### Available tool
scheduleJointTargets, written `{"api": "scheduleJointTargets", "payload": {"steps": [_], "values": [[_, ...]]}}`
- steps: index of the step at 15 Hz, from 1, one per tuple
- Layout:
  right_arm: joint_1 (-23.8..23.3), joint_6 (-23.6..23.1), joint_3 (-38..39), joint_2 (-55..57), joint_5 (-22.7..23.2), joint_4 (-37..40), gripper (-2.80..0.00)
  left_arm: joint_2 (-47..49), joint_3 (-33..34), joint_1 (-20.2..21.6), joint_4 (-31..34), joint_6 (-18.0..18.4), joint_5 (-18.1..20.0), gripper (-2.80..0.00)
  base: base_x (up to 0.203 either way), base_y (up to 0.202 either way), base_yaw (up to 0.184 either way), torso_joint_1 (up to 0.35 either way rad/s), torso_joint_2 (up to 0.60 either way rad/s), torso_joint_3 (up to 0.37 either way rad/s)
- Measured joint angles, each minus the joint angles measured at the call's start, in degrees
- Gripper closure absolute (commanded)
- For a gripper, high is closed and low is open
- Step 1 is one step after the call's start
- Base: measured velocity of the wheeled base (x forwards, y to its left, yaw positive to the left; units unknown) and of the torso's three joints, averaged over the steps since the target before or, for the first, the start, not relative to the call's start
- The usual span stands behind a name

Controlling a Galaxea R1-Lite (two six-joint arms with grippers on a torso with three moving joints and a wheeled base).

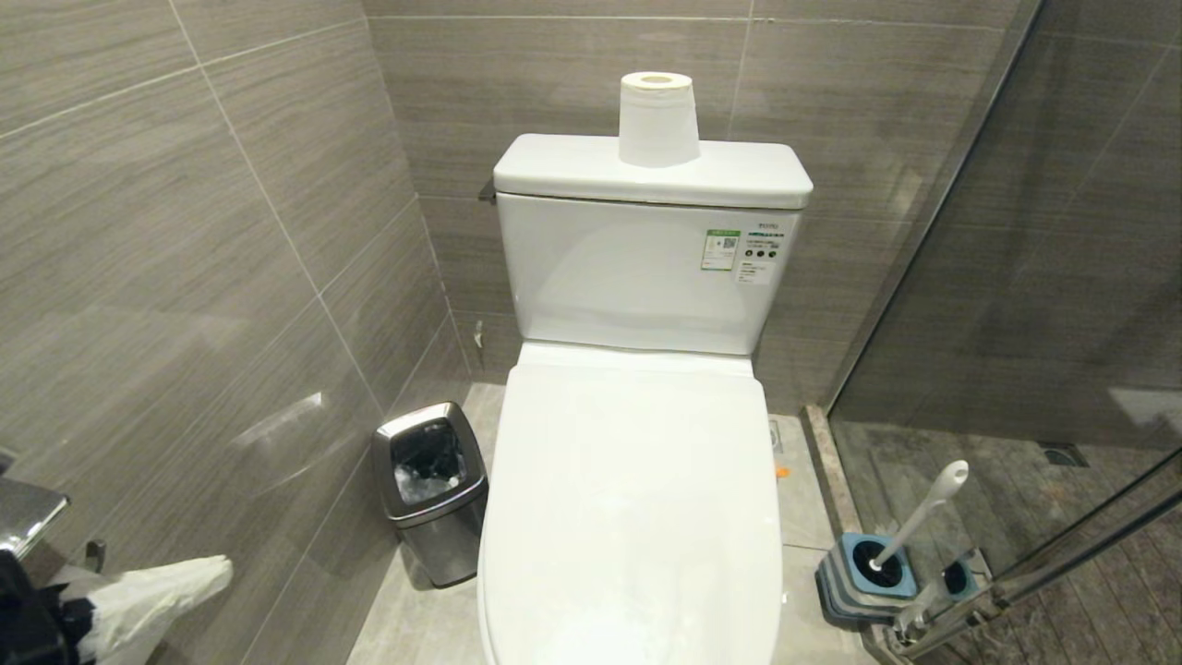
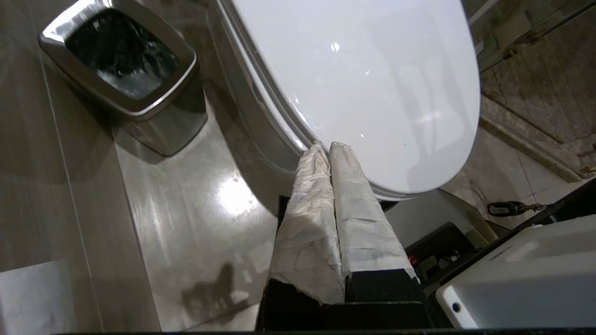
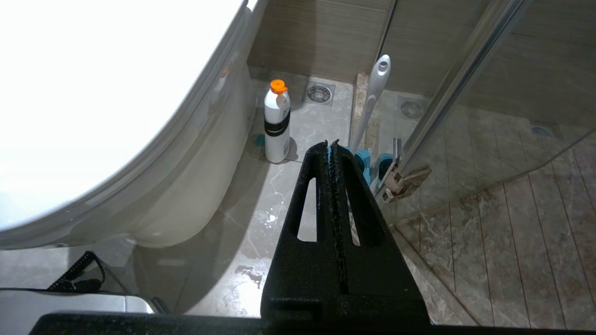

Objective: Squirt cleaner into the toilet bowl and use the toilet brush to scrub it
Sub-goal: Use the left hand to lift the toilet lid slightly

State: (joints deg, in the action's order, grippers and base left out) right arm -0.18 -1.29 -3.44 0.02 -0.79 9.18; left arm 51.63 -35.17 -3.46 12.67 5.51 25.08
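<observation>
A: Which step is in hand?

B: Only the opening one, it is judged. The glossy white plastic toilet lid (image 1: 637, 499) is seen shut at centre frame in the head view, so the white ceramic toilet bowl (image 3: 186, 204) beneath is covered, and only its smooth curved outer wall is shown in the right wrist view. No blue cleaner is seen anywhere yet.

A: How are the tools placed?

B: The left tool (image 2: 324, 148), its two fingers wrapped in crinkled whitish tape and pressed together with nothing between them, is held in the air to the left of the toilet. The right tool (image 3: 330, 144), of rough black plastic with slotted fingers, is likewise closed and empty, low beside the bowl.

A: And the task's things?

B: The toilet brush with the long slim white plastic handle (image 1: 923, 517) is stood in its square blue-grey holder (image 1: 868, 577) at lower right of the head view, beside the glass shower partition (image 1: 1034, 305). A white cylindrical bottle with an orange cap (image 3: 277, 123), possibly the cleaner, is stood on the tiled floor (image 3: 251, 223) by the bowl's base.

A: What is called for next?

B: The lid, probably with the seat kept down, must be lifted; its slick rounded edge offers little purchase, so the fingers would need to be hooked under it.
</observation>
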Motion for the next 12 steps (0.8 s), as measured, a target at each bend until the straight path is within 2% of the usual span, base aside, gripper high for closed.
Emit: {"api": "scheduleJointTargets", "payload": {"steps": [6, 9, 12], "values": [[0.0, 0.0, 0.0, 0.0, 0.0, 0.0, 0.0, 19.2, 2.0, -0.1, -10.4, 0.9, -1.5, 0.0, 0.0, 0.0, 0.0, 0.0, 0.0, 0.0], [0.0, 0.0, 0.0, 0.0, 0.0, 0.0, 0.0, 28.9, 6.6, -2.0, -19.2, 2.9, -5.7, 0.0, 0.0, 0.0, 0.0, 0.0, 0.0, 0.0], [0.0, 0.0, 0.0, 0.0, 0.0, 0.0, 0.0, 38.8, 10.5, -3.5, -29.4, 3.3, -7.5, 0.0, 0.0, 0.0, 0.0, 0.0, 0.0, 0.0]]}}
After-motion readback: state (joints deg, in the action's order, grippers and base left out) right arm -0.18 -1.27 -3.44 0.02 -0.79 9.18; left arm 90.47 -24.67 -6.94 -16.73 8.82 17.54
